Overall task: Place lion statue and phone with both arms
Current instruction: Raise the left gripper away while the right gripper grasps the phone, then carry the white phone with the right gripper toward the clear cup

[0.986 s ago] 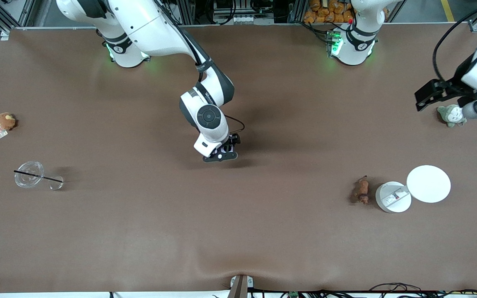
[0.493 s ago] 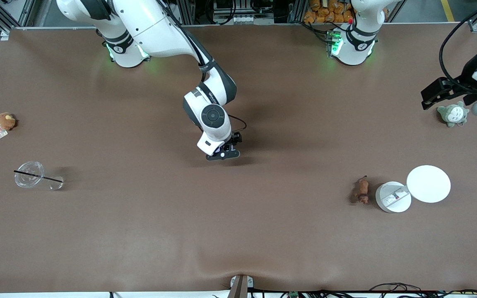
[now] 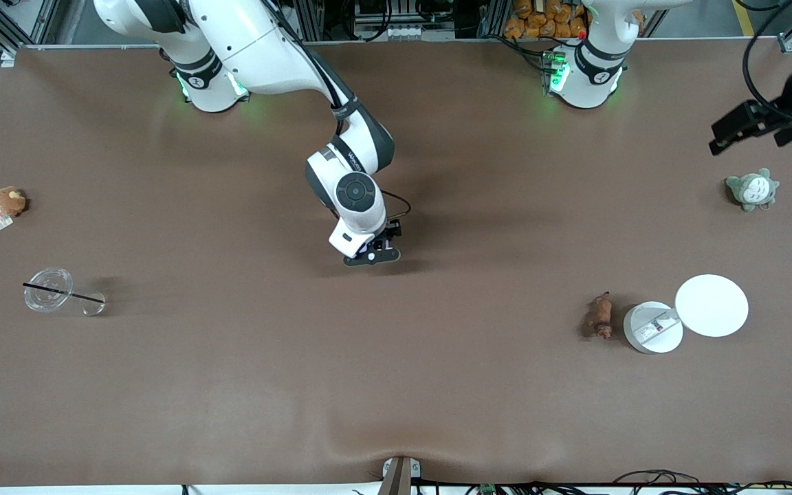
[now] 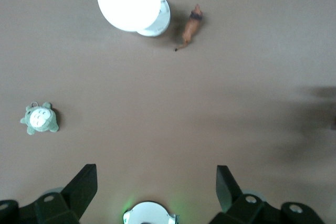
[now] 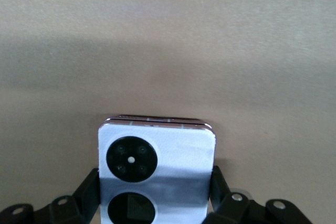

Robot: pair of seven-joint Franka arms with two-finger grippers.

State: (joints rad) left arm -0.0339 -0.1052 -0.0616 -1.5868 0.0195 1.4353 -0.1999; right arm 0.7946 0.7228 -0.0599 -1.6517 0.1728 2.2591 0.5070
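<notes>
Two items make up the job; judged from the present layout, approx. half is in hand.

1. Phone. The flat pale-lavender, nearly square phone (image 5: 156, 169) with two round black camera circles sits between the fingers of the right gripper (image 3: 371, 256), clamped at both side edges per the right wrist view. The gripper is low over the mid-table area of the brown table (image 3: 231, 385). Whether the phone's lower edge touches the surface cannot be told. Judgement: phone is picked, release not yet done.

2. Lion statue. The small reddish-brown hard animal figurine with thin tail (image 3: 600, 316) lies on the table toward the left arm's end, just beside the smaller white round disc w/ label (image 3: 653, 328); a larger plain white round disc (image 3: 711, 305) overlaps that one. Nothing grips the statue.

3. Left arm. The left gripper (image 3: 746, 127) hangs high over the table edge at the left arm's end, fingers spread wide and empty per the left wrist view, which looks down on the statue (image 4: 190, 27) and the discs from well above. The grey-white plush toy (image 3: 752, 190) lies on the table below it.

4. Remaining, est.: set down and release the phone; bring the left gripper down to the statue, grasp, place.

5. Non-task items at the right arm's end: round brown plush toy w/ tag (image 3: 8, 202); clear plastic cup on its side w/ black straw (image 3: 48, 290). Both well apart from either gripper.
</notes>
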